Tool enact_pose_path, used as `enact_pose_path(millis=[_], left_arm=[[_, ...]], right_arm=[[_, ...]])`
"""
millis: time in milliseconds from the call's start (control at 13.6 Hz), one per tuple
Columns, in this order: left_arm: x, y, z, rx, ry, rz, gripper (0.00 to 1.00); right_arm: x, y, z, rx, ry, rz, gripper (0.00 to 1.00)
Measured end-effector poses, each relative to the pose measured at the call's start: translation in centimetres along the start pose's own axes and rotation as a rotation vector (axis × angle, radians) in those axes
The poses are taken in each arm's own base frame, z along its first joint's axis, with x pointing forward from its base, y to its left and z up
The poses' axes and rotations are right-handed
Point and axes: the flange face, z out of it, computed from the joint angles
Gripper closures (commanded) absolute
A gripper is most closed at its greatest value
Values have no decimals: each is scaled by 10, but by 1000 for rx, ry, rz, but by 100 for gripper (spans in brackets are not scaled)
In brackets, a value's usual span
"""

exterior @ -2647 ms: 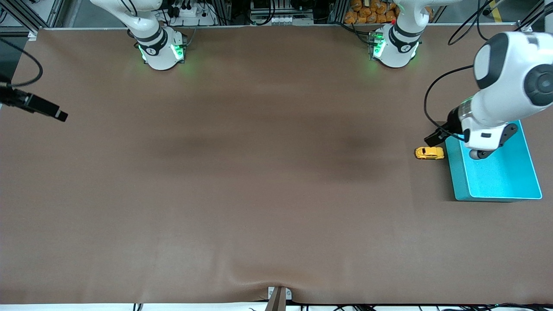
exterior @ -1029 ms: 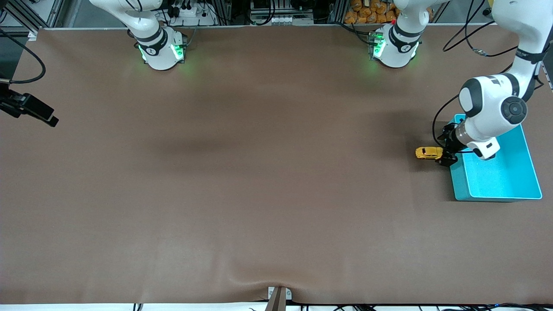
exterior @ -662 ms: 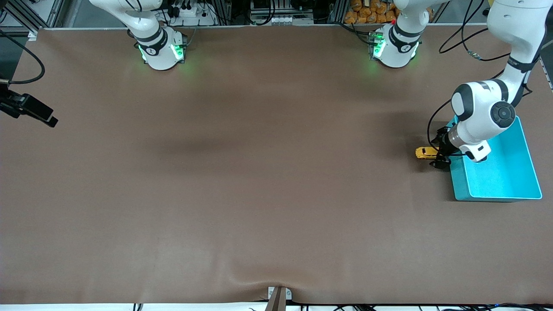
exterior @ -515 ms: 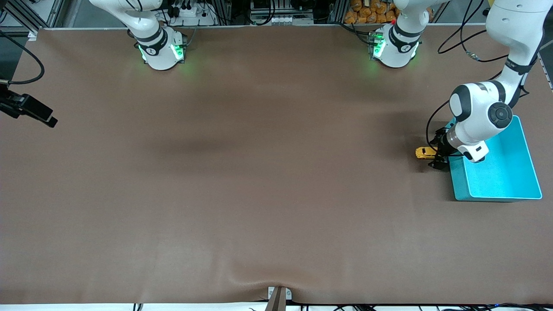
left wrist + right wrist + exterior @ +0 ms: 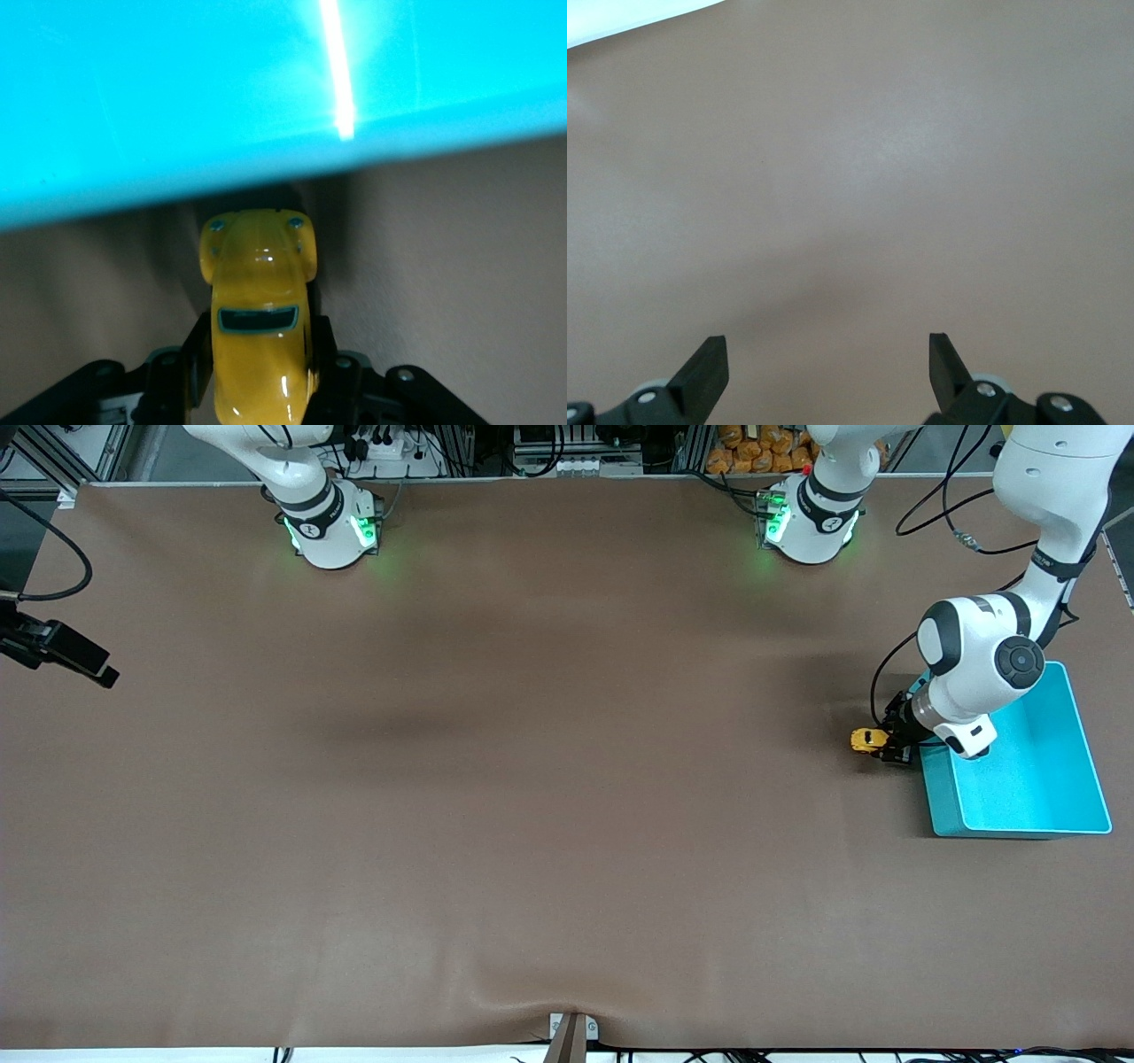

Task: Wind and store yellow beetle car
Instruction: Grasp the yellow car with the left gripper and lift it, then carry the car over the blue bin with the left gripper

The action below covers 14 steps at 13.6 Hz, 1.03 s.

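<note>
Left gripper (image 5: 260,390) clenched on yellow beetle car (image 5: 260,314) on table (image 5: 532,779), teal bin (image 5: 1019,779) just ahead. Drag car backward along table, wheels pressed down, before lifting. Right gripper (image 5: 828,367) released, waiting over bare table.

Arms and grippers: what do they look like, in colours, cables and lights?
Both arms are glossy white with dark grey joint caps and black bands; each base glows green. A black cable loops beside the left arm's wrist. The left gripper and the right gripper are black, with small silver screws near the fingers.
</note>
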Motion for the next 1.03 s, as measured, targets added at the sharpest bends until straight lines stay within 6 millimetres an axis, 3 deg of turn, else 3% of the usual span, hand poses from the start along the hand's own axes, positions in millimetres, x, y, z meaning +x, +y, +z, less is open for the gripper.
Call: enact_pose_path(millis=[221,368,735,1029], left_arm=[[-46,20,-6,-20,6,75,100],[-66,31,-22,-51,14,111,100],[-70,60,-86,-58,31,146,100],[-61,90,-141,-30,32,219,100]], right_arm=[[0,0,0,0,-1,1,0],[0,0,0,0,-1,1,0],[0,0,1,0,-1,1,0],[0,0,1,0,-1,1,0]])
